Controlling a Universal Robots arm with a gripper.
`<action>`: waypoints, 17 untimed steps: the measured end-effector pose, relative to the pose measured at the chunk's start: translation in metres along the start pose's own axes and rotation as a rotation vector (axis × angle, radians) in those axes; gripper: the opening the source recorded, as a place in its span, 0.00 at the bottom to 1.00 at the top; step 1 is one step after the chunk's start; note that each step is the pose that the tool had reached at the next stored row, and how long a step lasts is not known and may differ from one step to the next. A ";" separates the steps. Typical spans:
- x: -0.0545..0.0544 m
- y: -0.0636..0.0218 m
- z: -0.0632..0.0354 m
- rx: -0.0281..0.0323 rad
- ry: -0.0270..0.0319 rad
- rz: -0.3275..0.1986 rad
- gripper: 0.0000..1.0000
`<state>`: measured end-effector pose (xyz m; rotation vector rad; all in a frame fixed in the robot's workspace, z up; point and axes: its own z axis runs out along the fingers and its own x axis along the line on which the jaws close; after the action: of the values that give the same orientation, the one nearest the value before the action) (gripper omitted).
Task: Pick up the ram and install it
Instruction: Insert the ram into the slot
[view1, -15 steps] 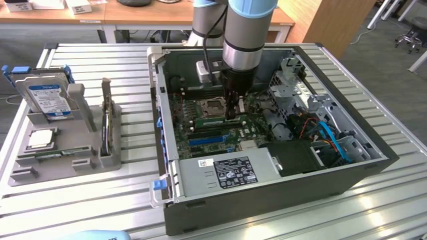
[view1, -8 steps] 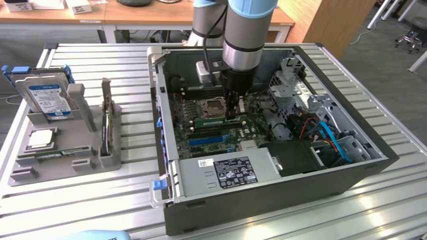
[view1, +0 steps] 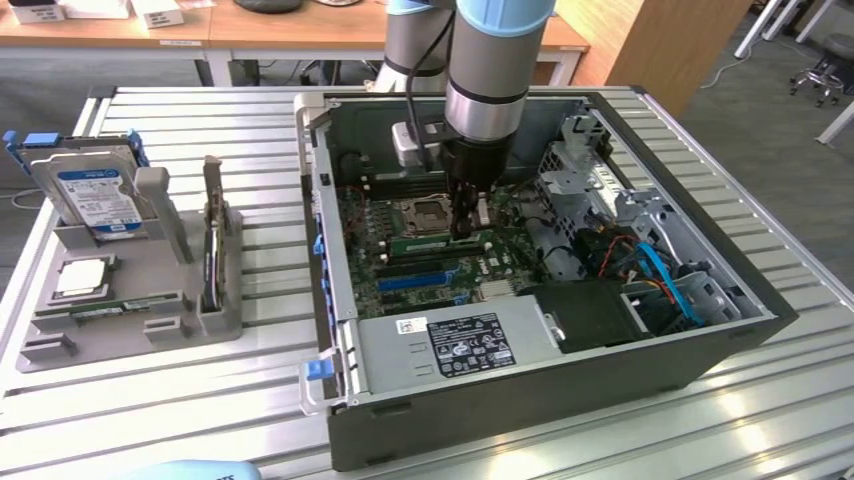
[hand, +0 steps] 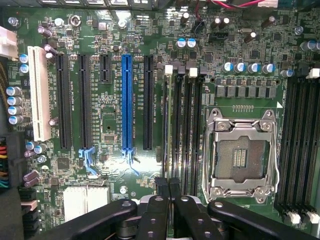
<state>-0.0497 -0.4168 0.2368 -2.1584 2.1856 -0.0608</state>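
My arm (view1: 487, 60) hangs straight down, wrist vertical, my gripper (view1: 463, 233) pointing downward with both fingers (hand: 162, 190) pressed close together

My arm's silver tube (view1: 483, 110), pale blue cap (view1: 505, 20), black cable (view1: 414, 110) alongside, black gripper (view1: 463, 228), silver pivot pins (hand: 158, 200) behind its fingers (hand: 161, 189)

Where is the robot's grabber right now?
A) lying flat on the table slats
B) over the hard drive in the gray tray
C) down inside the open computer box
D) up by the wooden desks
C: the gripper hangs down inside the open computer case, close over the motherboard and right beside the processor socket.
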 end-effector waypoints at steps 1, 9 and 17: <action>0.000 0.0000 0.0000 0.0001 0.0001 0.002 0.12; 0.000 0.0001 0.0008 0.0000 0.0003 0.002 0.12; -0.001 0.0001 0.0012 0.0000 0.0002 0.002 0.12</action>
<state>-0.0498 -0.4153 0.2357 -2.1559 2.1882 -0.0610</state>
